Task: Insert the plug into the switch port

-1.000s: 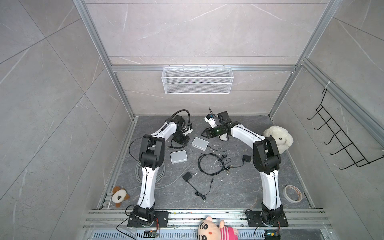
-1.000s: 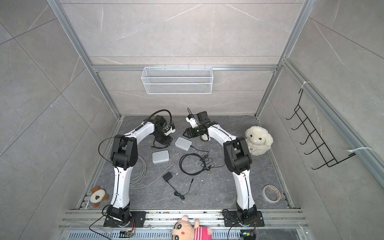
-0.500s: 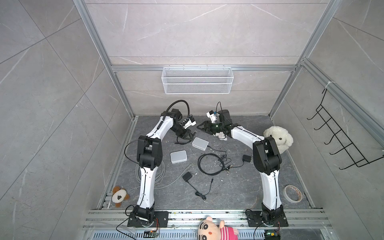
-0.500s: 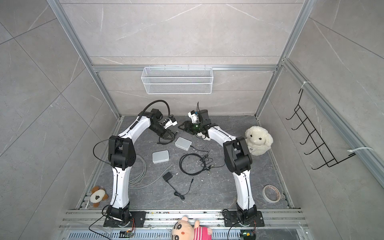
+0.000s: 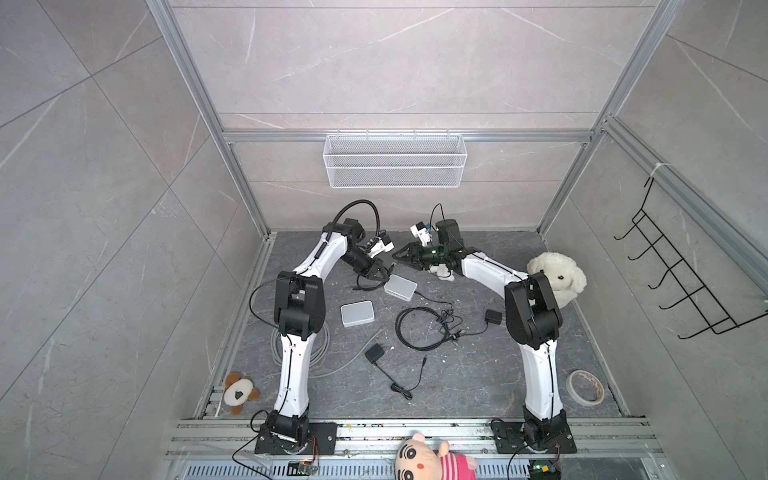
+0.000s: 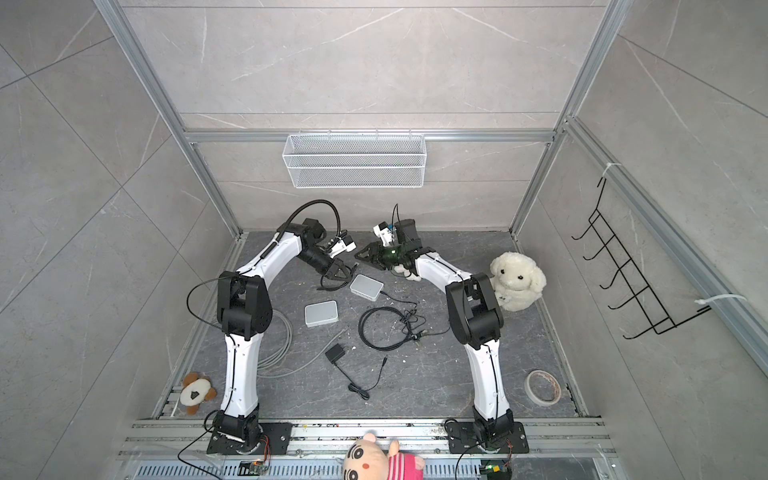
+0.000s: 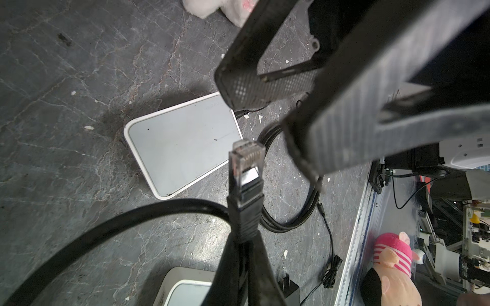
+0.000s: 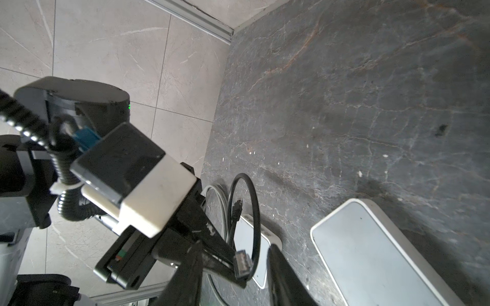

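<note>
My left gripper [image 7: 242,238] is shut on the black boot of a network cable. Its clear plug [image 7: 246,161] sticks out beyond the fingertips, in the air above a white switch [image 7: 183,143]. In the right wrist view the same plug [image 8: 242,263] lies between the spread fingers of my right gripper [image 8: 234,247], which is open and touches nothing. That switch [image 8: 371,251] lies flat on the floor nearby. In both top views the left gripper [image 5: 380,272] and right gripper [image 5: 397,254] meet tip to tip just behind the switch [image 5: 401,286]. Its ports are hidden.
A second white switch [image 5: 357,313] lies nearer the front. A coiled black cable [image 5: 419,328], two black power adapters [image 5: 374,353] and a grey cable coil [image 5: 320,345] litter the floor. A white plush [image 5: 557,278] sits beside the right arm, a tape roll [image 5: 584,386] at front right.
The left arm has risen and carried the plug toward the middle. The right gripper has swung left to meet it, and its jaws have narrowed around the plug.
</note>
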Robot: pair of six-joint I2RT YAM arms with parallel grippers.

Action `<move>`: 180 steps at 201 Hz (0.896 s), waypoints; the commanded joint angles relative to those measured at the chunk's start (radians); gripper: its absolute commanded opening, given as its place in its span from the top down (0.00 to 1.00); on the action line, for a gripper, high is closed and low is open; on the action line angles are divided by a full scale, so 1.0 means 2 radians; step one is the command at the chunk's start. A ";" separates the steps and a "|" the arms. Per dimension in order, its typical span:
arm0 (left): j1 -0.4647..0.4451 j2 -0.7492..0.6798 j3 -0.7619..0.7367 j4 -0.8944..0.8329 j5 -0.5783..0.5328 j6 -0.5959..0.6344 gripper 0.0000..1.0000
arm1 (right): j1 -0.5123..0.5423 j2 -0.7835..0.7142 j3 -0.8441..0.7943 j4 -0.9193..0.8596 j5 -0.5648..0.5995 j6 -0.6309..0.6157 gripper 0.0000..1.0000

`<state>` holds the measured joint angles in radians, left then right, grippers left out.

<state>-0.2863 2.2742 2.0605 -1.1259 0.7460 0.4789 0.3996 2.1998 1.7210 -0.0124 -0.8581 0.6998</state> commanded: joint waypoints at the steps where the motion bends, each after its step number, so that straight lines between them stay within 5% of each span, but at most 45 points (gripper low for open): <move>1: -0.001 -0.029 0.009 -0.012 0.026 -0.002 0.97 | 0.006 0.020 0.021 -0.020 -0.017 -0.015 0.62; 57: -0.002 -0.033 0.005 -0.012 0.028 -0.006 0.97 | 0.013 0.032 0.030 -0.045 -0.020 -0.029 0.67; 104: -0.002 -0.040 -0.007 0.006 0.021 -0.018 0.97 | 0.016 0.031 0.023 -0.054 -0.017 -0.027 0.86; 123: -0.001 -0.046 -0.017 0.028 0.005 -0.035 0.90 | 0.014 0.030 0.018 -0.064 -0.006 -0.010 0.90; 153: -0.005 -0.070 -0.051 0.085 -0.028 -0.070 0.66 | -0.001 0.031 0.018 -0.079 0.012 0.052 0.91; 180: -0.028 -0.108 -0.116 0.178 -0.058 -0.104 0.59 | -0.010 0.026 0.015 -0.074 0.020 0.108 0.92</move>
<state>-0.2977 2.1769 1.9041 -0.9546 0.6838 0.3546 0.4000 2.2539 1.7538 -0.1406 -0.8482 0.7895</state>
